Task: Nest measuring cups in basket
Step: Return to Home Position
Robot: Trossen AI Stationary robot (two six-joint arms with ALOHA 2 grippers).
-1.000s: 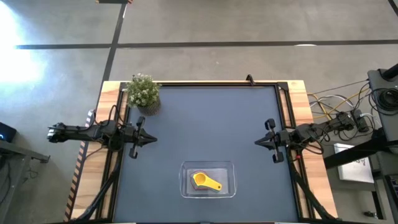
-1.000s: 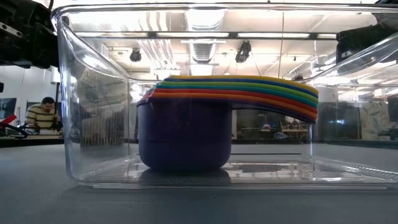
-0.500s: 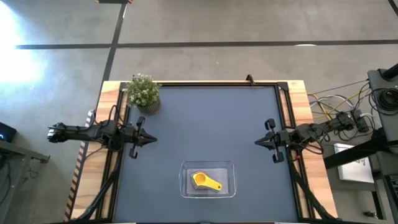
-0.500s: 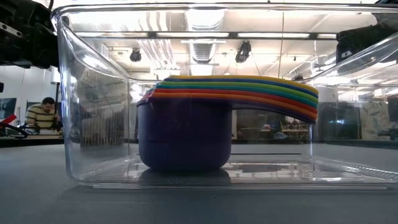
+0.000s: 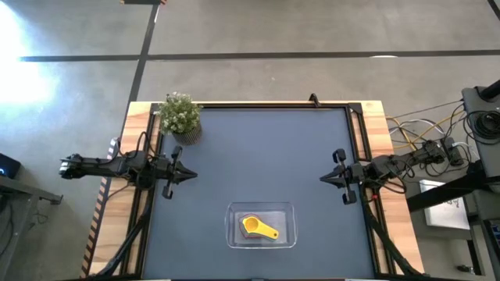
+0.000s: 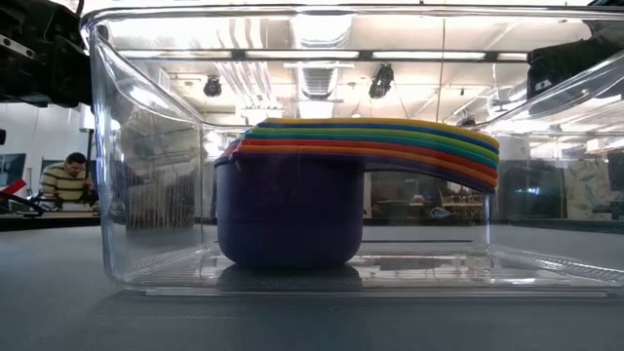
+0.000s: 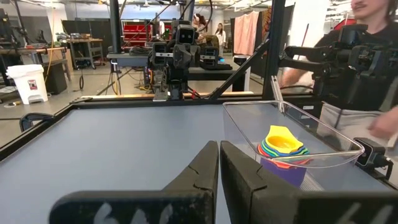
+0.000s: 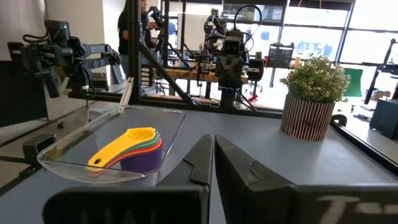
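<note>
The measuring cups (image 6: 292,195) sit nested in one stack, purple at the bottom and yellow (image 5: 258,228) on top, handles fanned together. The stack stands on the floor of the clear basket (image 5: 262,225) near the table's front edge. My left gripper (image 5: 192,176) is shut at the table's left side, pointing level toward the right. My right gripper (image 5: 322,179) is shut at the right side, pointing level toward the left. Both are well away from the basket and hold nothing.
A small potted plant (image 5: 181,117) stands at the table's far left corner. The basket's clear walls (image 6: 127,166) rise higher than the cup stack. People (image 7: 367,68) stand beyond the table's near edge.
</note>
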